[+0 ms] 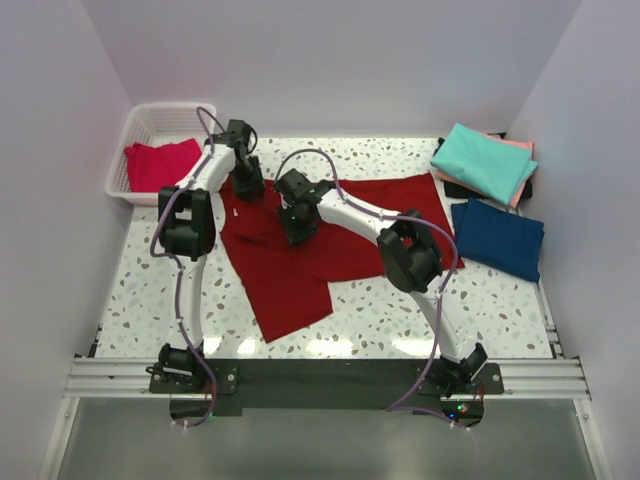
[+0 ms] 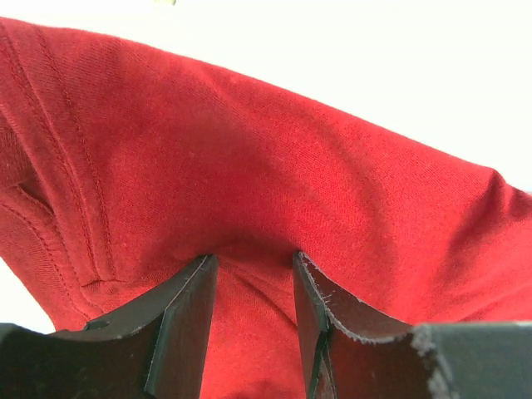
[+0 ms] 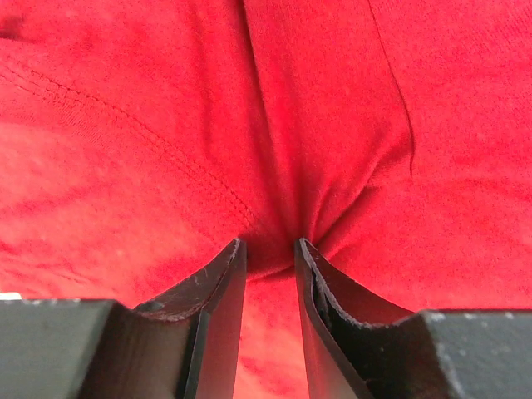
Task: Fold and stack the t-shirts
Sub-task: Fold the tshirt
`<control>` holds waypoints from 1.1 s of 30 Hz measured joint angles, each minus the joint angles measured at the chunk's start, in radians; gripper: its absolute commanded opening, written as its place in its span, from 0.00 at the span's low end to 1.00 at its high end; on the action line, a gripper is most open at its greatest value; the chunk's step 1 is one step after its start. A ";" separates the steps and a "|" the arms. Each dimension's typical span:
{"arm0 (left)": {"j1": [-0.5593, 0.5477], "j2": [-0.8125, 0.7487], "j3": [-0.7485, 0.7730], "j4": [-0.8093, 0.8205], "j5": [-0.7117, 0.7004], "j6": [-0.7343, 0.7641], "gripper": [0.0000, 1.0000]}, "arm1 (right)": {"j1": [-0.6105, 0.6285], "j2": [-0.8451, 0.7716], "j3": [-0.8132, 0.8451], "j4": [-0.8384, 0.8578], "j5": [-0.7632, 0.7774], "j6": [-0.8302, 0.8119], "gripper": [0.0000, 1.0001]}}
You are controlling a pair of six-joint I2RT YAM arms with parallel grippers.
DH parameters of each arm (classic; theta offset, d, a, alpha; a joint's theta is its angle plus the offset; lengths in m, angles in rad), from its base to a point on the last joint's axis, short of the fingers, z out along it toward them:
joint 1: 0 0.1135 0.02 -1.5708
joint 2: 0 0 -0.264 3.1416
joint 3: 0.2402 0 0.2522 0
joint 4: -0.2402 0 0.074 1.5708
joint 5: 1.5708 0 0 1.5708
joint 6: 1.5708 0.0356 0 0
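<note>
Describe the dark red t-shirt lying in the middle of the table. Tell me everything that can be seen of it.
The dark red t-shirt is large, plain, soft knit cloth with stitched hems. It lies crumpled and partly folded over on the speckled table, one part reaching toward the near edge, another toward the right. The left pincer is part open over its far-left edge beside a seam. The right pincer pinches a bunched crease near its middle, with wrinkles running into the grip.
</note>
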 measured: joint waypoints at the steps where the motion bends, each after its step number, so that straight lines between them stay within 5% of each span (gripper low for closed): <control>1: 0.000 0.002 0.003 -0.002 0.000 0.004 0.47 | 0.000 -0.003 -0.002 -0.007 0.002 -0.001 0.34; 16: 0.001 0.064 0.112 0.015 -0.016 0.030 0.51 | 0.001 -0.010 0.012 -0.109 0.027 -0.014 0.36; 22: 0.003 0.084 0.135 0.068 -0.042 0.029 0.52 | -0.028 -0.043 0.065 -0.131 0.150 0.031 0.37; 33: 0.006 0.050 0.038 0.262 -0.047 0.072 0.56 | -0.449 -0.183 -0.050 -0.129 0.348 0.114 0.37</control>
